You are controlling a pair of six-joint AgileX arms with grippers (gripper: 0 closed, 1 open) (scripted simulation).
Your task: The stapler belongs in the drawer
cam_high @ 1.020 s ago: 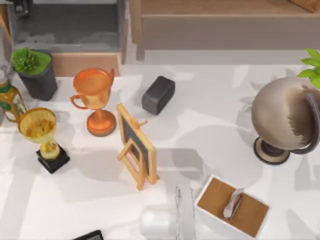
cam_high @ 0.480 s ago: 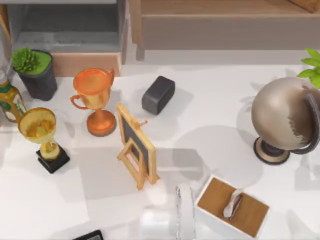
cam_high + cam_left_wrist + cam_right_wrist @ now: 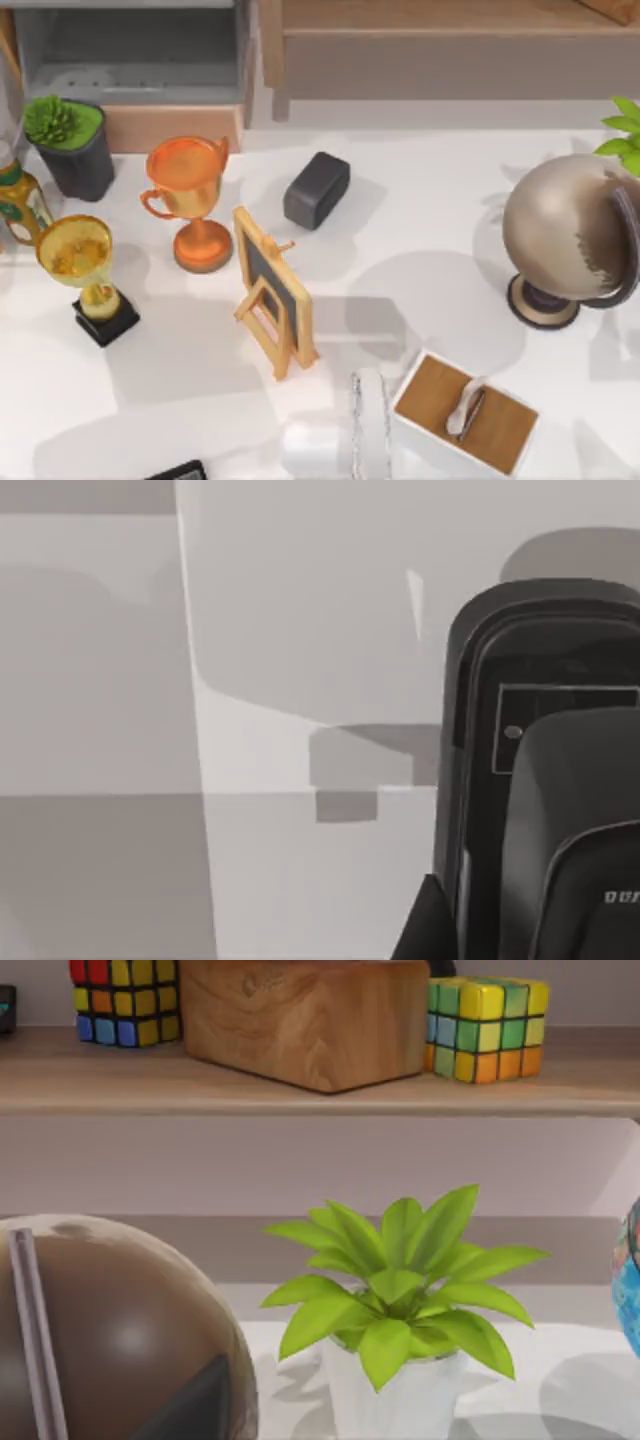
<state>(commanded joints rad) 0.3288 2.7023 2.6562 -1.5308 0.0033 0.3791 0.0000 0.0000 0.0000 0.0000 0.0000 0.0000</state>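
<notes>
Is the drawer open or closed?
Open. In the top view the drawer is pulled out toward the table, its grey floor showing from above behind the tan front panel.

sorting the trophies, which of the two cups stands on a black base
The yellow-gold trophy near the table's left edge: its stem ends in a square black base. The orange trophy beside it stands on a round orange foot instead.
</notes>
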